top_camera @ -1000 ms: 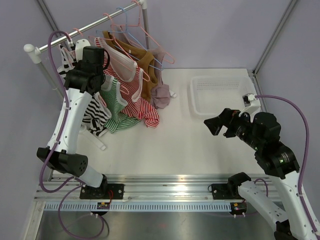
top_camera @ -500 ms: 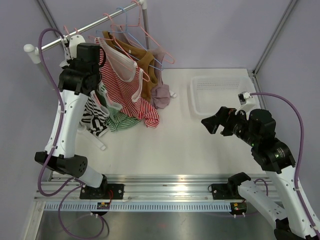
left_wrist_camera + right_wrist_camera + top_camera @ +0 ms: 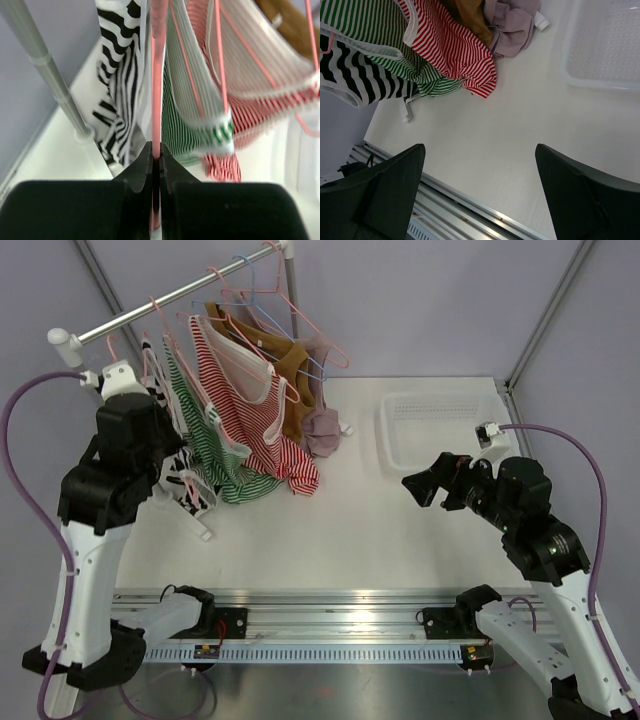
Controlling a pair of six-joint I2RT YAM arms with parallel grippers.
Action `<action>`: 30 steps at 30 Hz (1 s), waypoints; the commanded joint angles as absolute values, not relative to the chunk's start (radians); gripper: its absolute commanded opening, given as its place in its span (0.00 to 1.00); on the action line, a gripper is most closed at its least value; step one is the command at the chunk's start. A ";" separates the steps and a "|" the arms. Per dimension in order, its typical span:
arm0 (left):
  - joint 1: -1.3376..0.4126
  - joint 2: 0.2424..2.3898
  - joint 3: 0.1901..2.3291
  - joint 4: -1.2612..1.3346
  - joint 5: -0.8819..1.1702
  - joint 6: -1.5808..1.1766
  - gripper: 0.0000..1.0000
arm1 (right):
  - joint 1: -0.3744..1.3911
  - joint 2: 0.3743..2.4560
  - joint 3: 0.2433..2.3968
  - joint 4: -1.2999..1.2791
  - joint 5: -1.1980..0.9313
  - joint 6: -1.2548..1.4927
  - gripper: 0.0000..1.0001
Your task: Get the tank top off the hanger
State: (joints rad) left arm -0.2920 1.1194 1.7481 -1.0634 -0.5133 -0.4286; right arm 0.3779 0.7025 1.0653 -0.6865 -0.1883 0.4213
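Your left arm has moved sideways and a little up since a second ago, and is still among the hangers near the rail. The left gripper (image 3: 156, 150) has its jaws pinched fully together on the thin wire of a pink hanger (image 3: 158, 75). The right gripper (image 3: 430, 488) holds its place over the table (image 3: 350, 530), jaws spread wide and holding nothing.

The clamped hanger runs between the black-and-white top (image 3: 117, 75) and the green striped tank top (image 3: 205, 425). Which of the two it carries cannot be told for certain. The black-and-white one looks the likelier, hanging down beside the green striped tank top (image 3: 250, 390).

Watch the hook. Its top is not clearly visible, and if it is on the rail, a harder pull could bend the wire or drag the rail. The hangers are packed close, so a neighbour's hook or strap may snag and come along. The grip is on bare, slick wire, so the hanger could twist or slide between the jaws once cloth weight shifts. Your right arm is well apart from the garment, so nothing steadies the fabric yet.

The white basket (image 3: 388, 435) at the far right of the table has nothing in it, and every garment is outside it, near the rail
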 commanded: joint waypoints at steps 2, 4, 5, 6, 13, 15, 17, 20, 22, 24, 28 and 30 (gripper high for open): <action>-0.301 0.970 1.582 -1.054 -0.339 -0.476 0.00 | 0.382 0.733 1.092 -0.615 -0.213 0.376 0.99; -0.301 0.898 1.513 -1.091 -0.296 -0.483 0.00 | 0.382 0.745 1.095 -0.600 -0.221 0.364 0.99; -0.301 0.872 1.491 -1.097 -0.267 -0.476 0.00 | 0.382 0.756 1.094 -0.582 -0.232 0.359 0.99; -0.301 0.839 1.464 -1.098 -0.230 -0.468 0.00 | 0.382 0.762 1.092 -0.571 -0.274 0.351 1.00; -0.301 0.675 1.342 -1.270 0.059 -0.388 0.00 | 0.382 0.819 0.973 -0.333 -0.618 0.373 0.99; -0.302 0.655 1.313 -1.322 0.141 -0.365 0.00 | 0.382 0.837 0.936 -0.206 -0.736 0.403 1.00; -0.342 0.626 1.231 -1.310 0.162 -0.367 0.00 | 0.382 0.874 0.891 -0.085 -0.826 0.455 0.99; -0.376 0.575 1.099 -1.253 0.340 -0.347 0.00 | 0.390 0.925 0.842 0.064 -0.889 0.532 1.00; -0.379 0.568 1.045 -1.191 0.530 -0.330 0.00 | 0.429 0.954 0.812 0.110 -0.849 0.560 0.99; -0.379 0.568 1.016 -1.145 0.589 -0.331 0.00 | 0.494 0.982 0.808 0.088 -0.772 0.511 1.00; -0.379 0.581 1.016 -1.062 0.713 -0.327 0.00 | 0.691 1.015 0.796 0.076 -0.459 0.469 0.96; -0.380 0.597 1.000 -1.000 0.761 -0.336 0.00 | 0.745 1.046 0.785 0.100 -0.310 0.523 0.91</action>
State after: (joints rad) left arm -0.3744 0.5850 0.9977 -1.1713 0.5404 -0.3470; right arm 0.6872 1.0199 0.7967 -0.0017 -0.5587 0.4965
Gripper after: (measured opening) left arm 0.027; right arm 0.933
